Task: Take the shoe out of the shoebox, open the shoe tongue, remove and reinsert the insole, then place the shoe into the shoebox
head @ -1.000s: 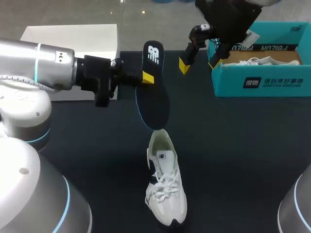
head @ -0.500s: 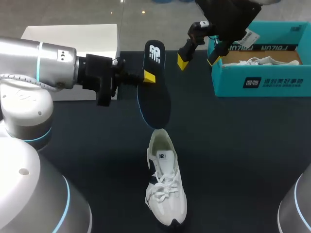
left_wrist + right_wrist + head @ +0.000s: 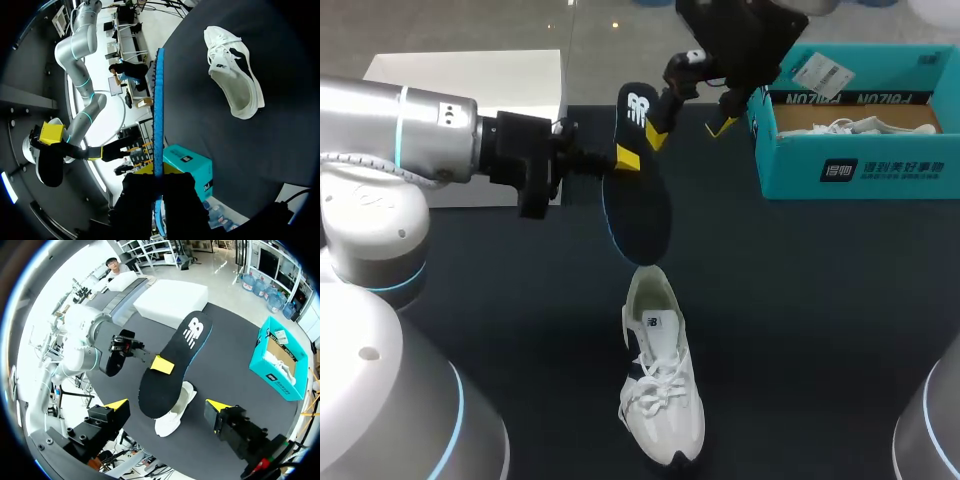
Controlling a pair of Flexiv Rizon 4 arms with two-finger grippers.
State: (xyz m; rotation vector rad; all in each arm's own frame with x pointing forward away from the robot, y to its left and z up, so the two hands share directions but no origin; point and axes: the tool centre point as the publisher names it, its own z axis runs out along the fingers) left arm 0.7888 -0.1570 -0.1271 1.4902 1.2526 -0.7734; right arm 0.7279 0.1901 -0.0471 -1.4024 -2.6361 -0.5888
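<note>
My left gripper (image 3: 626,158) is shut on the edge of a dark insole (image 3: 638,200) and holds it upright above the table. In the left wrist view the insole (image 3: 159,105) shows edge-on between the fingers. The white shoe (image 3: 661,375) lies on the dark table just below the insole's lower end, with its opening toward the insole. My right gripper (image 3: 690,128) is open beside the insole's upper end, without touching it. In the right wrist view the insole (image 3: 172,370) stands ahead of the open gripper (image 3: 167,407), and the shoe (image 3: 176,417) lies under it.
The teal shoebox (image 3: 860,175) stands at the back right with another white shoe (image 3: 850,127) in it. A white box (image 3: 470,75) sits at the back left, behind my left arm.
My right gripper has moved left, away from the shoebox and up to the insole's upper end. The left gripper and the insole have barely shifted.
</note>
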